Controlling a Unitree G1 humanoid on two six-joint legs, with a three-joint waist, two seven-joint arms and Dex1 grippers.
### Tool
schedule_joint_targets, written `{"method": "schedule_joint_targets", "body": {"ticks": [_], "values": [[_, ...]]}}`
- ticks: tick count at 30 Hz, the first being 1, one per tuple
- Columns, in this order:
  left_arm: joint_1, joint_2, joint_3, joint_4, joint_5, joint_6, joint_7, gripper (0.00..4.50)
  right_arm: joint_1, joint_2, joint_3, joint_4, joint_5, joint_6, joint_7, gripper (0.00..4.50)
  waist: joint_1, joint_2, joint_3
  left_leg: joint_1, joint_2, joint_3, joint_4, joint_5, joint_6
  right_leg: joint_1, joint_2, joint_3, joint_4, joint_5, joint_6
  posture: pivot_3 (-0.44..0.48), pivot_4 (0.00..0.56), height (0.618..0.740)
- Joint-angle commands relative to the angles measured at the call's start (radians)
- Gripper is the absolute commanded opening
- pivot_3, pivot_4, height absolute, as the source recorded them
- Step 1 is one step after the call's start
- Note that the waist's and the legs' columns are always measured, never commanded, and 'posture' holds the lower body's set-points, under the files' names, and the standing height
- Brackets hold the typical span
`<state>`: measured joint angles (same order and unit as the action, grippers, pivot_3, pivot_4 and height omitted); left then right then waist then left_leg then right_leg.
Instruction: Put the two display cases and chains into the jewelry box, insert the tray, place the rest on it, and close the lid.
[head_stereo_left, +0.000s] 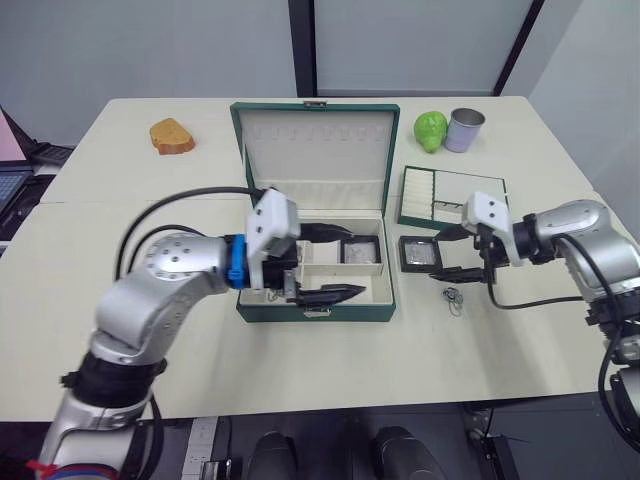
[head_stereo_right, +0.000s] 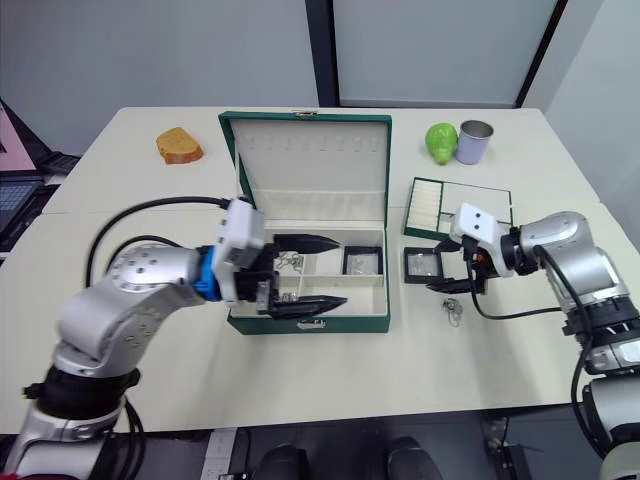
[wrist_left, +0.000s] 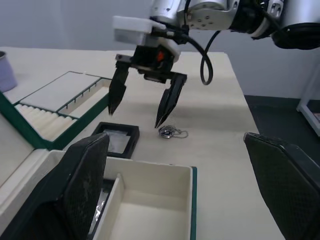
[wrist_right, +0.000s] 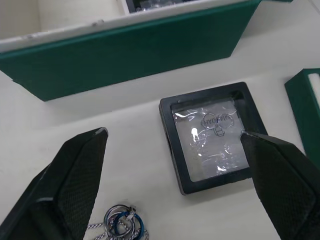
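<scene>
On the tabletop (head_stereo_left: 120, 300), the open right pincer (head_stereo_left: 466, 252) hangs over the second display case (head_stereo_left: 421, 253) at the jewelry box's (head_stereo_left: 320, 311) three o'clock, ready to drop and grab it, while the left pincer (head_stereo_left: 342, 262) waits open.

Silver arms, black cables, blue left wrist ring, black-fingered left claw (head_stereo_left: 345, 262).

display case (wrist_right: 211, 137) on the table, faint round emblem with a line of lettering on its clear centre, letters too blurred to read, no other text, labels or numbers legible anywhere
</scene>
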<state>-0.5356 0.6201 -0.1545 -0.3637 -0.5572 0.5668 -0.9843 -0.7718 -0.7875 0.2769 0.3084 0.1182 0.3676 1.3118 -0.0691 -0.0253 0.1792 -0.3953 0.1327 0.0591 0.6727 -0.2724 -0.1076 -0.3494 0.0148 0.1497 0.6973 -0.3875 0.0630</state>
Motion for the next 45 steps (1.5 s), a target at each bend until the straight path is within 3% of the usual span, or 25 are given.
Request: {"method": "schedule_joint_targets", "body": {"ticks": [1,8,11,17,26,36,45], "values": [[-0.017,-0.031,-0.052,0.018,0.094,-0.084,0.015,4.46,-0.024,0.014,0.007,0.031,-0.042,-0.046,-0.009,4.50,-0.001,0.000,0.000,0.000,0.000,0.000,0.002,0.000,0.000,0.000,0.000,0.000,0.000,0.000,0.000,0.000,0.150,0.740],[-0.032,-0.109,-0.042,0.063,0.126,-0.108,0.056,4.46,-0.025,0.061,0.003,0.059,-0.059,-0.074,-0.005,4.50,-0.005,0.000,0.000,-0.001,0.001,-0.001,0.004,0.000,0.000,0.001,0.000,-0.001,0.002,0.000,0.000,0.000,0.150,0.740],[-0.034,-0.119,-0.049,0.061,0.133,-0.106,0.062,4.50,-0.028,0.073,-0.001,0.065,-0.064,-0.081,-0.010,3.95,-0.005,0.000,0.000,-0.001,0.001,-0.001,0.004,0.000,0.000,0.002,0.000,-0.001,0.001,0.000,0.000,0.000,0.150,0.740],[-0.031,-0.127,-0.041,0.049,0.114,-0.081,0.059,4.50,-0.030,0.085,-0.003,0.086,-0.071,-0.091,-0.015,2.09,-0.007,0.000,0.000,-0.001,0.001,-0.002,0.004,0.000,0.000,0.002,0.000,-0.002,0.002,0.000,0.000,0.000,0.150,0.740],[-0.034,-0.126,-0.039,0.059,0.125,-0.084,0.060,4.50,-0.034,0.092,-0.018,0.120,-0.071,-0.115,-0.037,0.05,-0.009,0.000,0.000,0.000,0.001,-0.002,0.004,0.000,0.000,0.003,0.000,-0.003,0.001,0.000,0.000,0.000,0.150,0.740],[-0.026,-0.115,-0.030,0.058,0.140,-0.111,0.058,4.50,-0.030,0.081,-0.084,0.042,-0.001,-0.037,-0.031,0.02,-0.009,0.000,0.000,0.000,0.001,-0.002,0.004,0.000,0.000,0.003,0.000,-0.003,0.001,0.000,0.000,0.000,0.150,0.740],[0.176,0.057,0.187,-0.148,-0.011,-0.001,0.043,4.50,-0.013,-0.098,-0.182,-0.385,0.250,0.400,0.085,0.02,-0.011,0.001,0.000,-0.001,0.001,-0.003,0.004,0.000,0.000,0.003,0.000,-0.003,0.000,0.000,0.000,0.000,0.150,0.740]]}}
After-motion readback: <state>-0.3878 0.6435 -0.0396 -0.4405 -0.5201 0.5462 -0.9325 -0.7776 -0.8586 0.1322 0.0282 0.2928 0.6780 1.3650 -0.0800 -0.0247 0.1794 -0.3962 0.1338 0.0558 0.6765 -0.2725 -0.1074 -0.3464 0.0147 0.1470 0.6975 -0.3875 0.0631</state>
